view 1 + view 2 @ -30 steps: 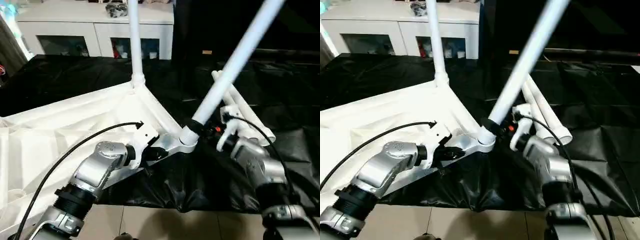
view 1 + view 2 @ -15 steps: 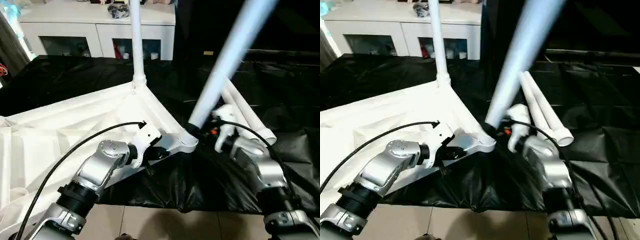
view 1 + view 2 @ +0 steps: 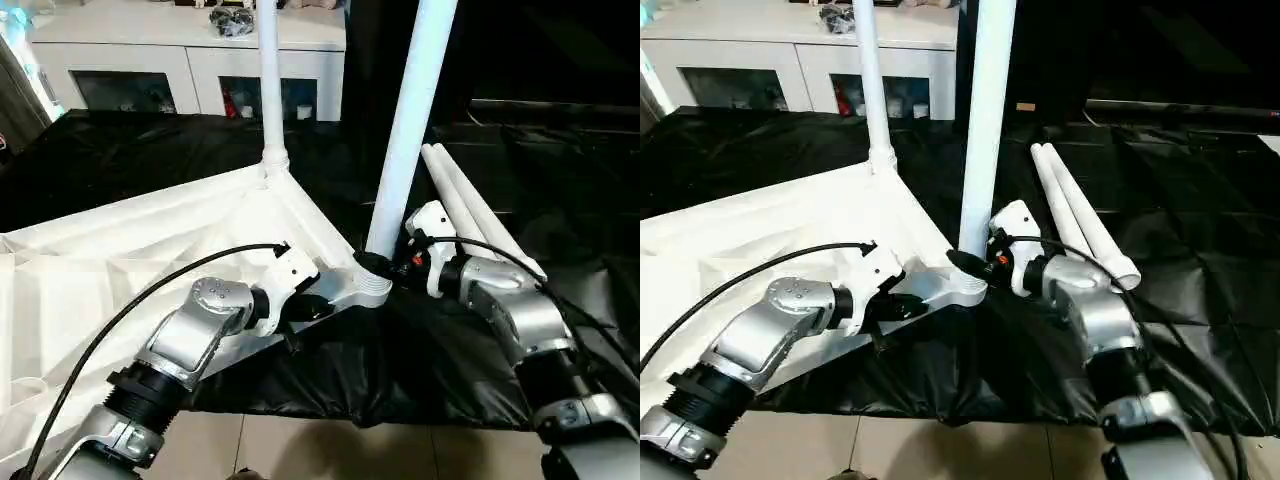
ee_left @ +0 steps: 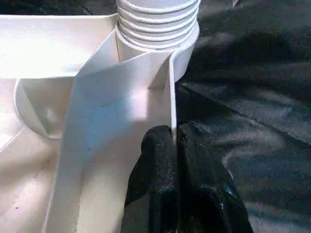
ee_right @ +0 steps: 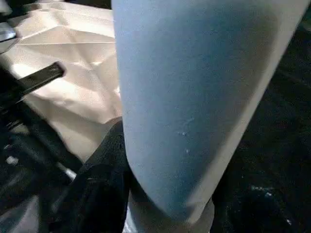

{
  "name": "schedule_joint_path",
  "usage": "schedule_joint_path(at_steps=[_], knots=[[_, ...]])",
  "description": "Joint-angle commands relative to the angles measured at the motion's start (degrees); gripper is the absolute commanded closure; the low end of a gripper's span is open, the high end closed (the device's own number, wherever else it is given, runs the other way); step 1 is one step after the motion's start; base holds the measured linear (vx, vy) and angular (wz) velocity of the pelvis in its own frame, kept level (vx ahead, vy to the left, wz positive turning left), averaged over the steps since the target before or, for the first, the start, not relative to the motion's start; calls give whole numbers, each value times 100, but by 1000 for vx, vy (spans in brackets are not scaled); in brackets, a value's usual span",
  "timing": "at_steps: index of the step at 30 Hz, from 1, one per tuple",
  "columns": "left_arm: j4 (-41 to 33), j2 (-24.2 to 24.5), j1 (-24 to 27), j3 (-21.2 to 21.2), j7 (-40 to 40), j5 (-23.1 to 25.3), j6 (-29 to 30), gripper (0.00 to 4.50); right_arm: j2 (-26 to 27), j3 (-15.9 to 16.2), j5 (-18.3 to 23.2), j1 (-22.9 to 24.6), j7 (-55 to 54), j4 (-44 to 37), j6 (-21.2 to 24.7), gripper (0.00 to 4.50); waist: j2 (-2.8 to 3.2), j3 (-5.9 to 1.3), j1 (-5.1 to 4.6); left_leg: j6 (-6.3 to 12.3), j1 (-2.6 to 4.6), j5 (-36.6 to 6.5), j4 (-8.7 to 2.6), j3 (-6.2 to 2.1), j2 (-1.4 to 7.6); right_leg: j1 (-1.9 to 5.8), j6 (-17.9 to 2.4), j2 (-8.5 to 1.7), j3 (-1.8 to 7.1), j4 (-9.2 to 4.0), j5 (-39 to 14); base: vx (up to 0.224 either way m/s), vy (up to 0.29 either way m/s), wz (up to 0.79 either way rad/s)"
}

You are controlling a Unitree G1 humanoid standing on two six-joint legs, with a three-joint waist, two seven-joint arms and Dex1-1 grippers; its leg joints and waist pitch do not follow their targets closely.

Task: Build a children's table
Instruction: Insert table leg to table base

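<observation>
Writing: none legible. Left gripper [image 4: 175,145] pinching tabletop rib [image 4: 171,97]; right gripper [image 3: 985,262] grasping upright leg [image 3: 985,120].

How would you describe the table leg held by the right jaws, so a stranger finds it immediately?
On the black sheet lies the upturned white tabletop. At its nearest corner socket stands the leg, gripped by the right gripper; two spare legs lie flat nearby.

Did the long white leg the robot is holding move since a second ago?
Yes. The held leg was leaning far to the right; now it stands nearly upright in its corner socket, almost parallel to the standing leg behind it.
</observation>
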Motion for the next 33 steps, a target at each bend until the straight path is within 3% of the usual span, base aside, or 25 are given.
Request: schedule_joint_path(at_steps=[1,2,5,6,8,9,10,13,16,21,22,24,28,29,33], knots=[[-93,160,-45,-62,-151,147,-94,450,-79,393,-255,264,257,486,135,262,-10,-217,-6,-19,83,-2165,-484,-112,237,117,-775,-379,308,-606,-2499,0,0,0],[-120,196,-67,-81,-225,152,-104,450,-88,390,-231,257,361,505,94,262,9,-169,-2,-10,77,-2145,-500,-110,233,101,-795,-374,312,-609,-2461,0,0,0],[-187,317,-151,-153,-504,144,-179,450,-115,393,-197,217,637,604,-34,262,7,-147,-19,6,92,-2247,-522,-113,239,109,-833,-368,312,-610,-2495,0,0,0],[-296,481,-256,-228,-804,122,-166,450,-157,438,-238,152,863,752,-198,262,57,-61,-13,2,85,-2335,-550,-120,241,68,-838,-367,320,-628,-2505,0,0,0],[-317,516,-279,-244,-839,126,-150,450,-164,445,-252,137,895,788,-228,262,40,-57,-25,5,99,-2338,-561,-118,246,88,-893,-358,326,-617,-2407,0,0,0],[-359,582,-321,-263,-885,131,-105,450,-165,441,-263,108,942,828,-274,262,56,-13,-24,5,92,-2365,-573,-119,246,71,-909,-353,329,-617,-2386,0,0,0],[-387,601,-327,-263,-893,127,-80,450,-165,438,-256,107,956,817,-274,262,45,-27,-27,5,99,-2304,-577,-119,255,98,-970,-361,331,-604,-2267,0,0,0],[-606,664,-324,-203,-849,78,199,450,-139,409,-231,79,966,781,-279,262,62,61,-30,39,83,-2212,-609,-111,259,102,-1101,-352,334,-591,-2078,0,0,0],[-837,634,-239,-99,-732,20,478,450,-67,322,-250,32,777,857,-306,262,36,126,-46,65,97,-2232,-620,-106,252,90,-1089,-377,351,-626,-2386,0,0,0],[-1090,477,-155,82,-300,28,922,450,82,164,-403,-39,5,915,-303,262,20,237,-80,-52,124,-2493,-656,-151,250,48,-873,-422,349,-721,-3324,0,0,0],[-1164,373,-150,160,-90,48,1106,450,165,85,-474,-44,-423,898,-262,262,-2,240,-99,-79,122,-2538,-659,-166,253,51,-794,-432,349,-733,-3480,0,0,0],[-1426,64,-125,364,446,93,1639,450,436,-156,-509,21,-1380,729,-6,262,13,251,-133,-124,119,-2495,-671,-178,254,34,-779,-436,350,-742,-3505,0,0,0],[-1649,-228,-106,469,893,199,2024,450,743,-314,-499,100,-2059,603,251,262,13,256,-189,-147,63,-2355,-694,-179,255,45,-818,-396,350,-704,-2962,0,0,0],[-1850,-548,-94,522,1287,277,2307,450,1039,-398,-551,53,-2750,749,361,262,41,257,-201,-150,44,-2261,-695,-172,256,52,-889,-391,354,-681,-2698,0,0,0],[-2060,-1063,-45,492,1870,402,2551,450,1385,-471,-576,-146,-3542,1194,308,262,21,245,-243,-86,-5,-1889,-674,-133,237,83,-1072,-368,347,-632,-2015,0,0,0]])
